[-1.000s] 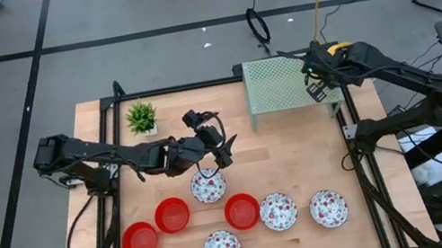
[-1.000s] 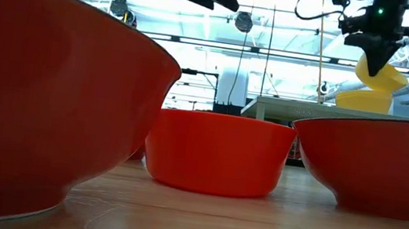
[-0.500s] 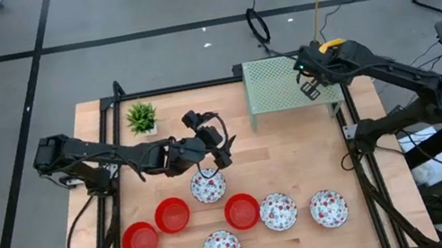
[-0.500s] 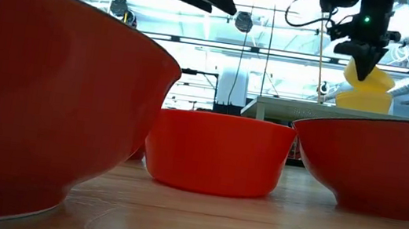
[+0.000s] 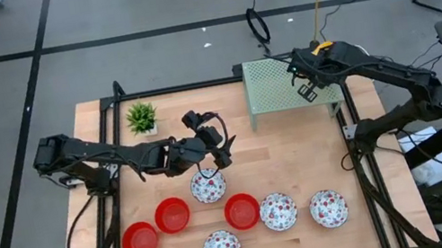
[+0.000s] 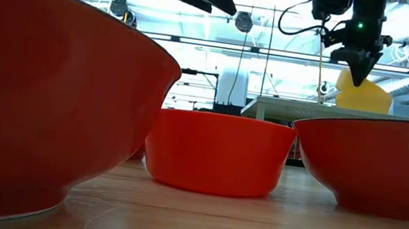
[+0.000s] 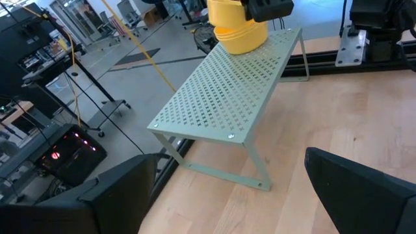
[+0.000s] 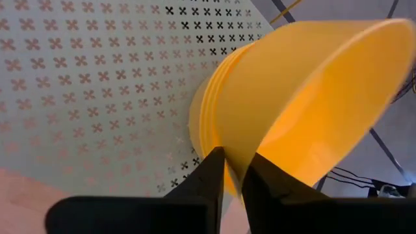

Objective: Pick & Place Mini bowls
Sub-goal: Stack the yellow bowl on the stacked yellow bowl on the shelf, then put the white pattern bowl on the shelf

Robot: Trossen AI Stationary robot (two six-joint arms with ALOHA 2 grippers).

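Right gripper: fingers pinch the rim of a tilted yellow bowl; one inside, one outside.
Yellow bowl: sits on a yellow stack atop the perforated green shelf; stack count unreadable.
Left gripper: fingers spread, empty, above a speckled bowl.
Red bowls: crowd the low view, edges cut off.

Left gripper open over mid-table; right gripper, fingers narrowly parted, at far edge.
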